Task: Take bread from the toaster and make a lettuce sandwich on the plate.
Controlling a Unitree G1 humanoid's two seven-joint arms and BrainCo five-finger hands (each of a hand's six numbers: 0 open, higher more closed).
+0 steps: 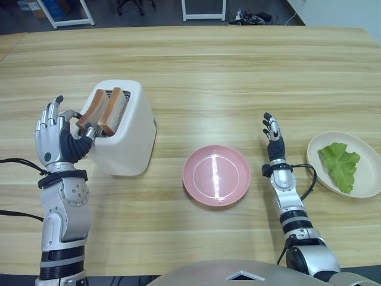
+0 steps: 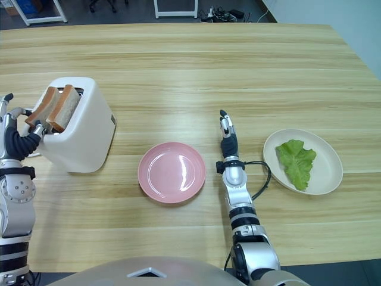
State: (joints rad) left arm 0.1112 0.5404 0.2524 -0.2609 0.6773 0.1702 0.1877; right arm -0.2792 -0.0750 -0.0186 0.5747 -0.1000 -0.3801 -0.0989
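Left fingers [image 1: 85, 130]: pinched on the low near corner of the outer slice [image 1: 92, 110]; the left hand [image 1: 56, 140] is held nearly level just beside the toaster [image 1: 128, 137].
Right fingers [image 1: 271, 126]: straight, holding nothing; the right hand [image 1: 274, 143] stands between the pink plate [image 1: 216, 176] and the cream plate [image 1: 369, 152].
Bread: both slices stand in the slots, leaning toward the left hand; the second slice [image 1: 115, 110] is untouched.
Doing it well: draw the slice out along the slot. A corner pinch may let it swing, so a deeper hold looks safer.
Lettuce [image 1: 340, 164]: on the cream plate.
Surface [image 1: 208, 71]: pale wood boards.
Room: dark floor, white frame legs, cables [image 1: 247, 18].
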